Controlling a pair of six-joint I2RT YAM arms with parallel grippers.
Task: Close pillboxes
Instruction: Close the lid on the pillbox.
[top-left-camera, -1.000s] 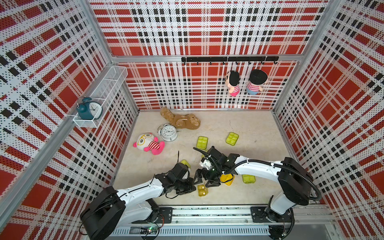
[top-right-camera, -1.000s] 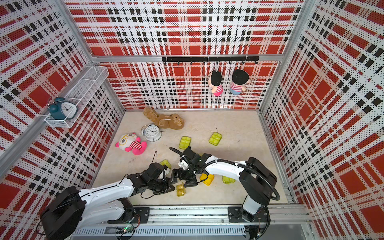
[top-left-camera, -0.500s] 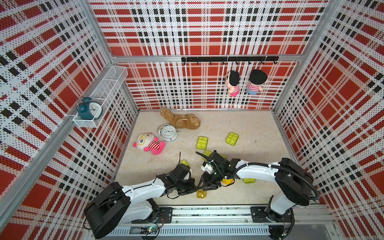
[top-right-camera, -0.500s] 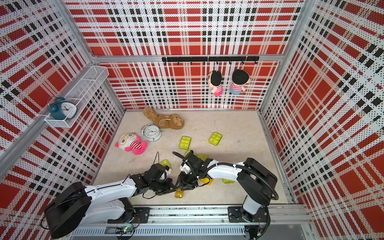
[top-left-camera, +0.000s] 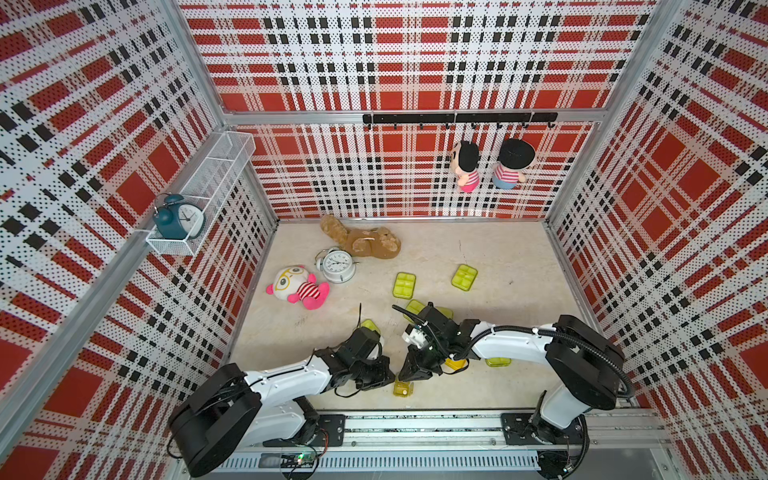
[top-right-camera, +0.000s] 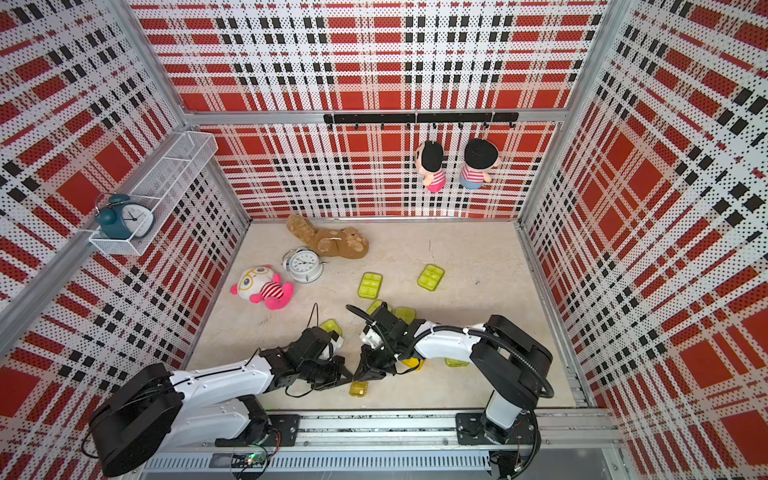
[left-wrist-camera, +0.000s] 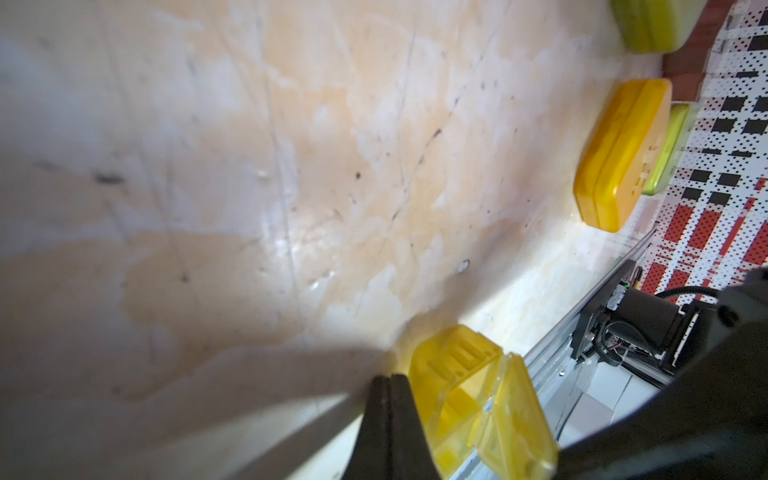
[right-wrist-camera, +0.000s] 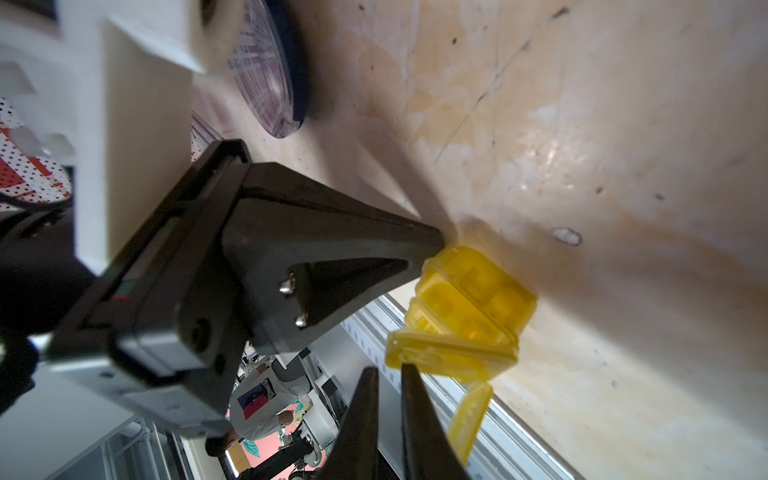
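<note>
Top views: left gripper (top-left-camera: 392, 375) closed, right gripper (top-left-camera: 403, 377) near-closed, hold unclear; lid push may skid pillbox (top-left-camera: 402, 389) off table (top-left-camera: 498, 257), 6 o'clock.

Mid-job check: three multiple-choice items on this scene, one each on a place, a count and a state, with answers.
1. Where is the small yellow pillbox?
A) by the back wall
B) by the front rail, at the tips of the left end effector and right end effector
C) in the wall basket
2. How many dolls hang from the hook rail?
A) one
B) three
C) two
3. Its lid is:
A) open
B) shut
C) missing
1 B: it lies beside the rail, at both tips. 2 C: two hang side by side. 3 A: the lid is swung off the cells.
</note>
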